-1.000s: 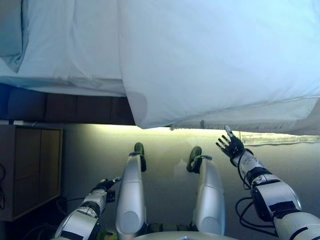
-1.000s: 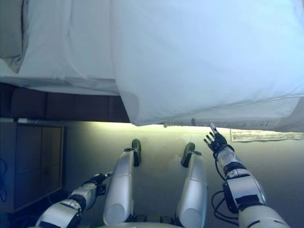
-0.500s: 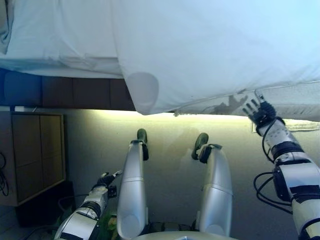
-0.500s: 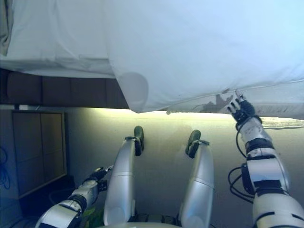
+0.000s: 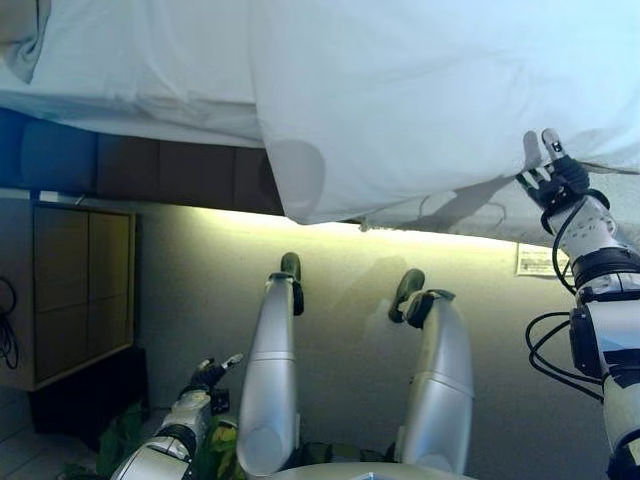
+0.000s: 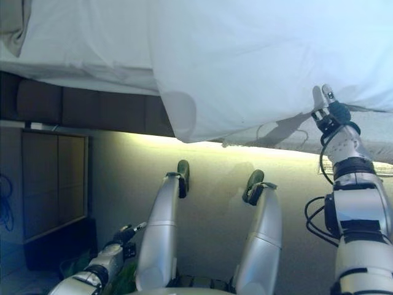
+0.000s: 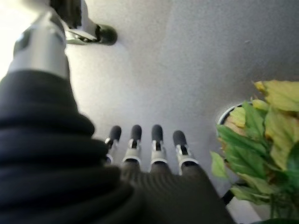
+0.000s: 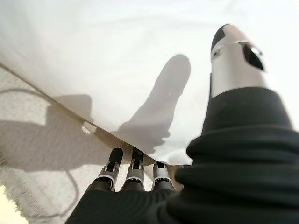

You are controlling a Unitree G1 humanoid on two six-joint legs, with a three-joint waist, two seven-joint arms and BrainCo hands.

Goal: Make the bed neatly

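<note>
A white duvet (image 5: 430, 100) covers the bed and hangs over its near side, with a rounded corner (image 5: 295, 185) drooping lowest. To its left lies the white sheet (image 5: 130, 70) over the dark bed base (image 5: 150, 170). My right hand (image 5: 553, 180) is raised to the duvet's lower hem at the right. It is open, with the thumb up against the cloth. In the right wrist view its fingertips (image 8: 135, 156) point at the hem, under the white fabric (image 8: 117, 56). My left hand (image 5: 205, 375) hangs low by my side and is open, its fingers (image 7: 156, 140) straight over the floor.
A wooden cabinet (image 5: 70, 290) stands at the left beside the bed. A potted plant (image 7: 257, 140) with green and yellow leaves sits on the floor by my left hand. A grey pillow corner (image 5: 20, 40) shows at the top left. A white label (image 5: 535, 260) hangs below the mattress at the right.
My right hand has moved forward to the duvet's hem and now touches it. The view has shifted a little. The left hand has stayed low.
</note>
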